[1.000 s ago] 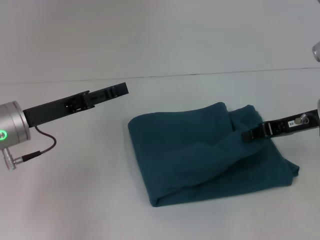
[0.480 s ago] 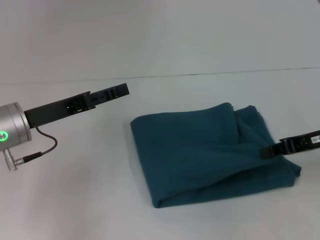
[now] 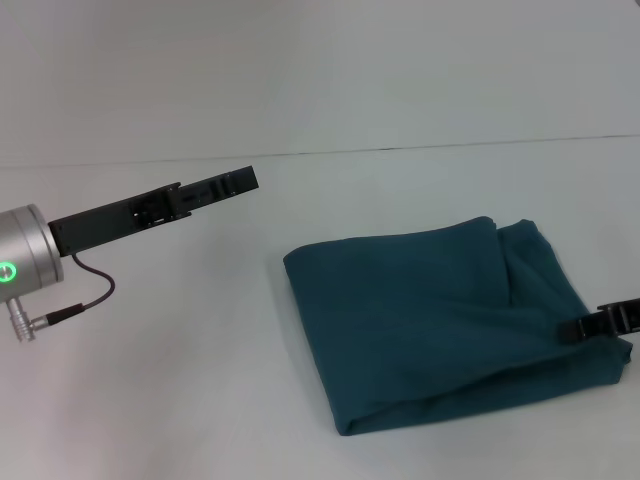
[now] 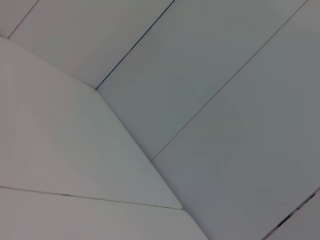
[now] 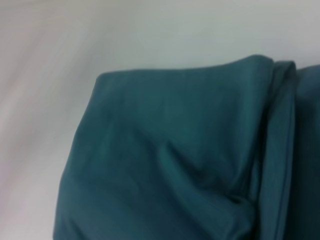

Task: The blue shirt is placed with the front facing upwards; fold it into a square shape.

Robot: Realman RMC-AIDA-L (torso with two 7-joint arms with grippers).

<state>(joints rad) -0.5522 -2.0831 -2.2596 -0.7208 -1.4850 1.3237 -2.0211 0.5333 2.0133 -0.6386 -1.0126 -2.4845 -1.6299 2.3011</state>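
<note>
The blue shirt (image 3: 430, 320) lies folded into a thick, roughly square bundle on the white table (image 3: 160, 390), right of centre. Its print is hidden inside the folds. My right gripper (image 3: 568, 330) reaches in from the right edge of the head view, low over the bundle's right side, shut on a fold of the cloth there. The right wrist view is filled by the shirt (image 5: 175, 165), with a doubled edge running along one side. My left gripper (image 3: 245, 180) hangs raised at the left, well away from the shirt and holding nothing.
The table's far edge (image 3: 400, 150) runs across the back, with a pale wall behind it. The left wrist view shows only pale panels and seams.
My right gripper has pulled back to the right and slightly down, and the whole shirt bundle has slid right with it. The left arm has not moved.
</note>
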